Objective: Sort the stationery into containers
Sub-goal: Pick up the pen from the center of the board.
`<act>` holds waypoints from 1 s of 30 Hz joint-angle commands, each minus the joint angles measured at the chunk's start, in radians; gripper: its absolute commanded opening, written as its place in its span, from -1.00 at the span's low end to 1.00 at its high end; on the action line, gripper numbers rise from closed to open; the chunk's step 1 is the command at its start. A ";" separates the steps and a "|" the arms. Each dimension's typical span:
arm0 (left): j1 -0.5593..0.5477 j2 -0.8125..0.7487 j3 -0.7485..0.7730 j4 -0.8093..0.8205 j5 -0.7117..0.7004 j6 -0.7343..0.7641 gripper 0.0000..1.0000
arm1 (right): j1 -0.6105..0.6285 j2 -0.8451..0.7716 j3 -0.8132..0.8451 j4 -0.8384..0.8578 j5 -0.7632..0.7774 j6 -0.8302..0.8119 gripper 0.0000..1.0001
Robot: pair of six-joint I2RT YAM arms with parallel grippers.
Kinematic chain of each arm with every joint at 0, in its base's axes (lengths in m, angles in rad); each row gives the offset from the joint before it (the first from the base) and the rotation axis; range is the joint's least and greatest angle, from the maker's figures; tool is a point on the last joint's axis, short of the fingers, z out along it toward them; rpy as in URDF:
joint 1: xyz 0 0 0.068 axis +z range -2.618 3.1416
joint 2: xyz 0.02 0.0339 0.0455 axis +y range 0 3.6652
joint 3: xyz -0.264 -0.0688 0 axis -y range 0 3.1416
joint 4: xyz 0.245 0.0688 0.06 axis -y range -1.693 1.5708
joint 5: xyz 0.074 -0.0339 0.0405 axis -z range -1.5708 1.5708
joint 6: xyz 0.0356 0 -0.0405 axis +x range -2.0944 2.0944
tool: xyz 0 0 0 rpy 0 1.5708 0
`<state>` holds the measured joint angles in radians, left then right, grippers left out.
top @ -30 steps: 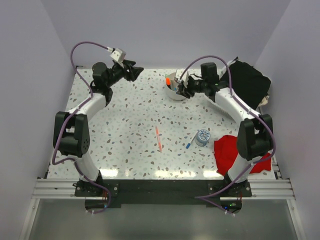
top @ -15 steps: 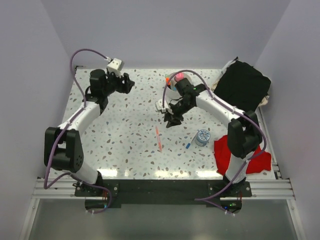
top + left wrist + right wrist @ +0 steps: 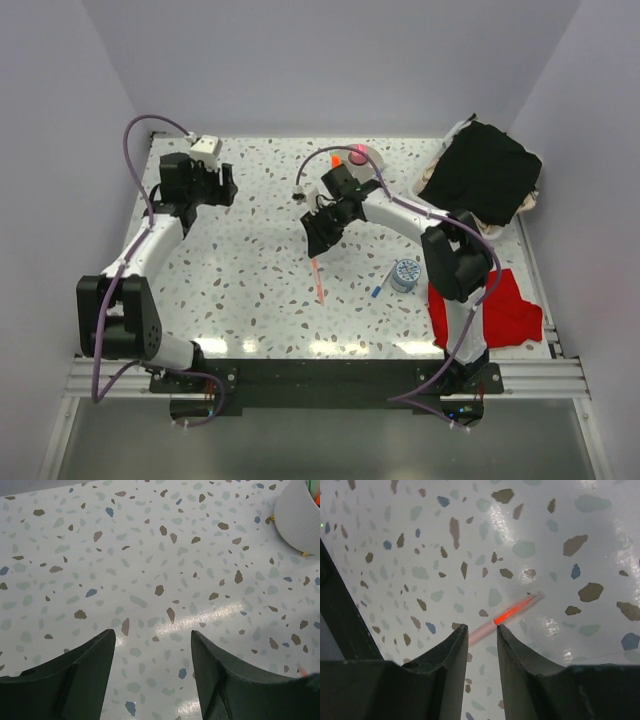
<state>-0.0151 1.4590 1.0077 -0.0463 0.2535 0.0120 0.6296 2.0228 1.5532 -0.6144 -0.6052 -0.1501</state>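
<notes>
A thin pink pen (image 3: 317, 278) lies on the speckled table near the middle. My right gripper (image 3: 318, 238) hovers just behind it. In the right wrist view the pen (image 3: 507, 613) runs across the table just beyond the tips of that gripper (image 3: 481, 627), whose jaws are open by a narrow gap with nothing in them. A slim blue pen (image 3: 377, 291) lies further right. The white bowl (image 3: 375, 156) at the back holds a pink-capped stick (image 3: 357, 155) and an orange highlighter (image 3: 336, 160). My left gripper (image 3: 222, 185) is open and empty over bare table (image 3: 152, 635), with the bowl's wall (image 3: 300, 515) far off to its right.
A small round grey-blue object (image 3: 405, 274) sits beside the blue pen. A red cloth (image 3: 485, 305) lies at the front right. A black cloth on a basket (image 3: 485, 170) fills the back right corner. Walls close in on three sides.
My right gripper has swung from the bowl forward and left to the pink pen, and its jaws have narrowed. The left arm has pulled back to the left.
</notes>
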 commanded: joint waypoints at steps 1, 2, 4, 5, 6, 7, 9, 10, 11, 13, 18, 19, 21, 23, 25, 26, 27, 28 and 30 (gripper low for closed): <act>0.015 -0.094 -0.049 0.026 0.009 0.049 0.33 | 0.034 -0.006 -0.008 0.088 0.212 0.333 -0.32; 0.017 -0.101 -0.069 0.028 0.009 0.054 0.33 | 0.044 -0.003 0.004 0.068 0.235 0.342 -0.29; 0.047 -0.124 -0.086 0.031 0.012 0.065 0.33 | 0.073 0.001 0.013 0.048 0.338 0.385 -0.28; 0.052 -0.130 -0.096 0.031 0.015 0.066 0.33 | 0.076 0.001 0.013 0.047 0.355 0.398 -0.25; 0.059 -0.143 -0.101 0.031 0.020 0.068 0.33 | 0.082 0.004 0.018 0.044 0.372 0.412 -0.24; 0.064 -0.149 -0.107 0.031 0.024 0.072 0.33 | 0.091 0.011 0.027 0.041 0.396 0.438 -0.24; 0.073 -0.164 -0.124 0.031 0.024 0.075 0.33 | 0.107 0.025 0.037 0.036 0.455 0.455 -0.25; 0.079 -0.169 -0.129 0.031 0.024 0.074 0.33 | 0.113 0.031 0.048 0.030 0.481 0.469 -0.27; 0.083 -0.178 -0.136 0.031 0.027 0.077 0.33 | 0.119 0.045 0.053 0.016 0.523 0.478 -0.31; 0.092 -0.187 -0.149 0.031 0.032 0.078 0.33 | 0.125 0.053 0.057 0.015 0.535 0.492 -0.35; 0.107 -0.213 -0.172 0.031 0.035 0.091 0.33 | 0.134 0.068 0.065 0.007 0.581 0.491 -0.35; 0.109 -0.213 -0.173 0.031 0.036 0.091 0.33 | 0.134 0.070 0.062 0.007 0.587 0.488 -0.35; 0.110 -0.213 -0.175 0.031 0.041 0.092 0.33 | 0.134 0.073 0.059 0.005 0.596 0.483 -0.26; 0.110 -0.209 -0.178 0.072 0.049 0.088 0.33 | 0.134 0.073 0.056 0.008 0.602 0.474 -0.21; 0.110 -0.206 -0.178 0.080 0.052 0.082 0.33 | 0.134 0.082 0.054 0.013 0.596 0.466 -0.20; 0.112 -0.200 -0.178 0.088 0.053 0.080 0.33 | 0.134 0.086 0.054 0.015 0.593 0.465 -0.20; 0.110 -0.198 -0.178 0.092 0.055 0.075 0.33 | 0.134 0.099 0.054 0.015 0.591 0.462 -0.21; 0.112 -0.197 -0.178 0.097 0.055 0.077 0.33 | 0.134 0.105 0.056 0.016 0.584 0.462 -0.21; 0.110 -0.192 -0.173 0.100 0.055 0.078 0.33 | 0.137 0.120 0.062 0.015 0.576 0.457 -0.21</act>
<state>0.0868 1.2694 0.8352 -0.0154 0.2878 0.0753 0.7609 2.1094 1.5806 -0.5968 -0.0364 0.3138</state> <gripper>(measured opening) 0.666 0.397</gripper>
